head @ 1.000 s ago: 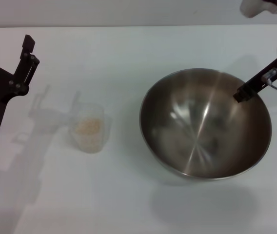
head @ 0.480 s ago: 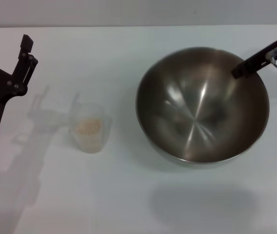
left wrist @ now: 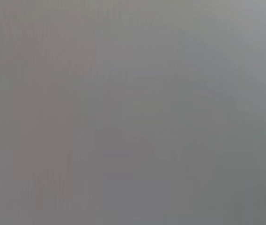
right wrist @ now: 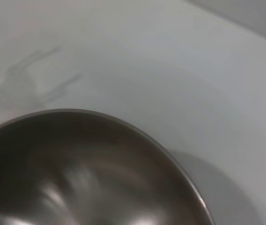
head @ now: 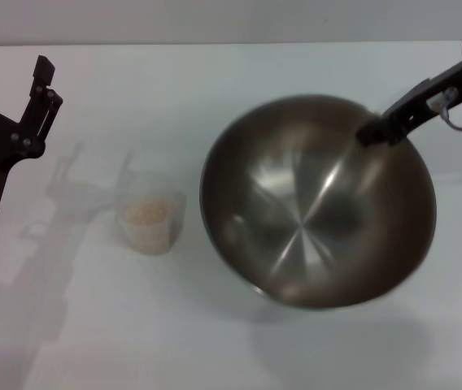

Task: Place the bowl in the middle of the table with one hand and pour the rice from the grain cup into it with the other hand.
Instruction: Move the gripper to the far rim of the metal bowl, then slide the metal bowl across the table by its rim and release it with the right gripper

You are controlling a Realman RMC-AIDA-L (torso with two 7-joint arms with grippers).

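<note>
The steel bowl (head: 296, 211) hangs tilted above the white table (head: 215, 81), right of centre, with its shadow on the table below it. My right gripper (head: 369, 130) is shut on the bowl's far right rim; one black finger (head: 377, 126) shows inside the rim. The bowl's rim also shows in the lower left of the right wrist view (right wrist: 77, 173). The grain cup (head: 148, 215) stands left of the bowl, apart from it, with rice (head: 148, 210) inside. My left gripper (head: 7, 69) is open and empty at the far left, above the table.
The left wrist view is plain grey and shows nothing. Bare tabletop lies between the cup and the bowl and along the front edge (head: 174, 341).
My right gripper has carried the bowl to the left, towards the table's middle, and the bowl looks larger and more tilted. The cup and the left arm have not moved.
</note>
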